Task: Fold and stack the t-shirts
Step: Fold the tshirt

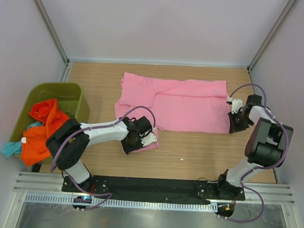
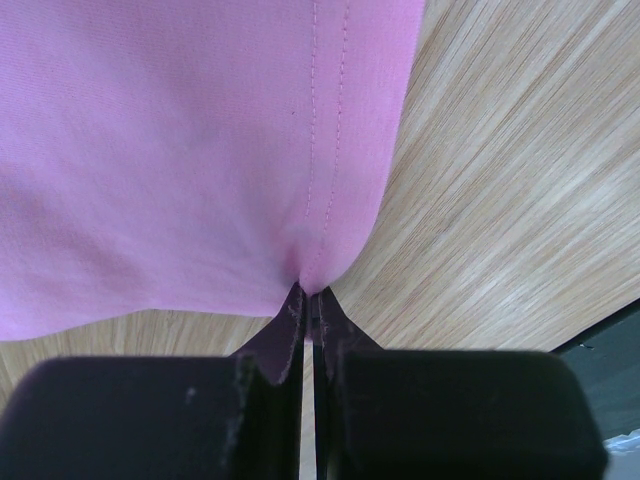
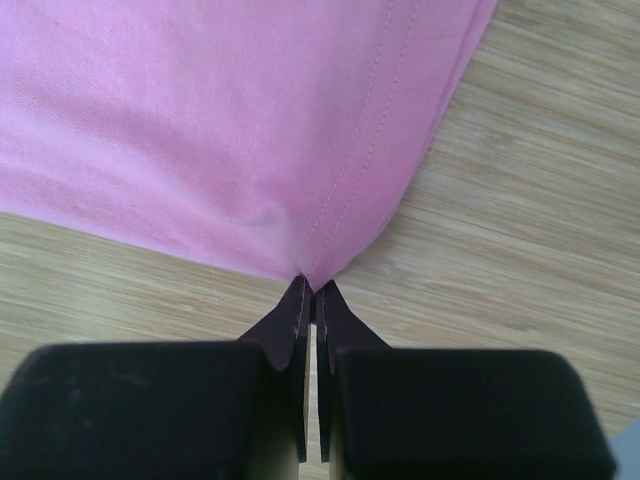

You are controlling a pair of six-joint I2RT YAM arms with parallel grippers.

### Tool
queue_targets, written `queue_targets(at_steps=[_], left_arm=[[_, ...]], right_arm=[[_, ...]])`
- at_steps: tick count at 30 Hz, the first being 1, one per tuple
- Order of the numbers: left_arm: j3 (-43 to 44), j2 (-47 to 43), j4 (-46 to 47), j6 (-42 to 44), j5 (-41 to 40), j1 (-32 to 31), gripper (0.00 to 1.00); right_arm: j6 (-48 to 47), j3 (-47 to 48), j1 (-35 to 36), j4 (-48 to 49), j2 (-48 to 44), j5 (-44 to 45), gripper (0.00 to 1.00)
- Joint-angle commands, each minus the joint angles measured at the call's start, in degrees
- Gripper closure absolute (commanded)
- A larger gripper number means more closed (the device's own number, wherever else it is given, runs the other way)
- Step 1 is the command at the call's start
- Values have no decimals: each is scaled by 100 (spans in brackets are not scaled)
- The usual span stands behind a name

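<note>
A bright pink t-shirt [image 1: 178,102] lies spread across the middle of the wooden table, partly folded. My left gripper [image 1: 142,139] is shut on its near left corner, the cloth [image 2: 200,150] pinched between the fingertips. At the shirt's near right corner my right gripper [image 1: 234,121] is shut on the hemmed edge [image 3: 330,200], which bunches into the tips. An orange t-shirt [image 1: 45,125] hangs over the bin's near rim, and a teal one [image 1: 10,147] pokes out beside it.
An olive-green plastic bin [image 1: 70,96] stands at the left of the table. White walls with metal posts close in the back and sides. A small white speck [image 1: 180,159] lies on the wood near the front. A metal rail runs along the near edge.
</note>
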Motion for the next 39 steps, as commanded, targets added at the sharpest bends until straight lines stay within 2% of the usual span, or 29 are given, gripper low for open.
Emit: queue_targets(at_steps=[1, 8, 15, 21, 29, 35, 39], left_arm=[[7, 121, 178, -35, 151, 6, 100], [218, -599, -173, 491, -393, 190, 100], [850, -1057, -85, 1387, -939, 936, 100], [1913, -565, -173, 1863, -983, 1271, 100], [3169, 93, -156, 2004, -913, 1500, 100], [4575, 1060, -173, 2092, -887, 1649, 100], [5674, 1921, -331, 2197, -878, 1860, 100]], right_arm=[[92, 330, -66, -121, -125, -106, 96], [162, 1165, -58, -823, -811, -537, 98], [478, 1816, -66, -1053, -847, -845, 98], [900, 1947, -66, -842, -715, -1047, 99], [1015, 2229, -14, -763, -460, -1161, 99], [1243, 2554, 92, -570, -153, -1249, 99], [1410, 3167, 162, -490, 391, -1258, 99]])
